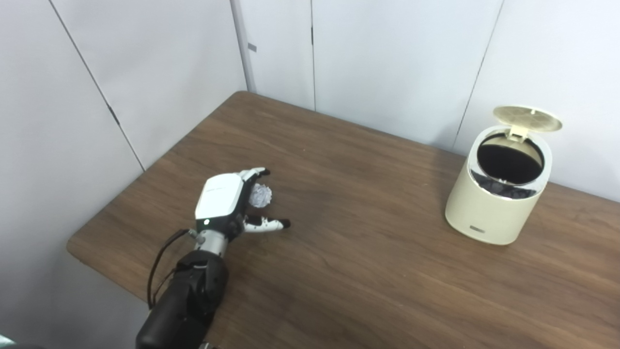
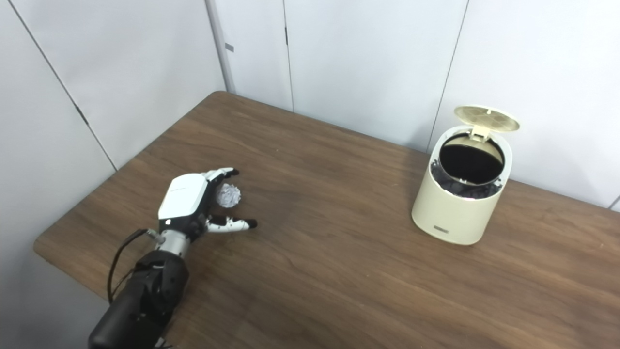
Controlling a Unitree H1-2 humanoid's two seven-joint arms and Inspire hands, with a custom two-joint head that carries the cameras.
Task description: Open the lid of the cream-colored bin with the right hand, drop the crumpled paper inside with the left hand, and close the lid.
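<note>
Left eye, bin: the cream bin (image 1: 496,194) stands at the far right of the bench (image 1: 368,271), lid (image 1: 528,118) tipped up and back on its hinge, dark liner showing in the mouth.
Left eye, paper: the paper (image 1: 260,195) lies on the bench at the near left, well apart from the bin.
Left eye, left hand: the left hand (image 1: 232,203) sits spread around the paper, fingers on the far side and thumb on the near side. I cannot tell whether they touch it, and it does not look gripped.
Left eye, right hand: not in view, so nothing holds the lid up.

Right eye, layout: same scene; the paper (image 2: 228,195) sits between fingers and thumb of the left hand (image 2: 193,203), the bin (image 2: 457,194) across the bench with its lid (image 2: 487,118) raised.
Right eye, step: judged to be the grasp on the paper, with the carry and drop to come.

Risk, grasp: a light ball may roll or squirt out toward the right if the fingers close unevenly.
Risk, carry: a loose hold could drop it short of the bin.
Risk, lid: unsupported, it might fall shut, or be knocked by the arriving hand.
Risk, bin: a bump on the rim could shove or tip it.
</note>
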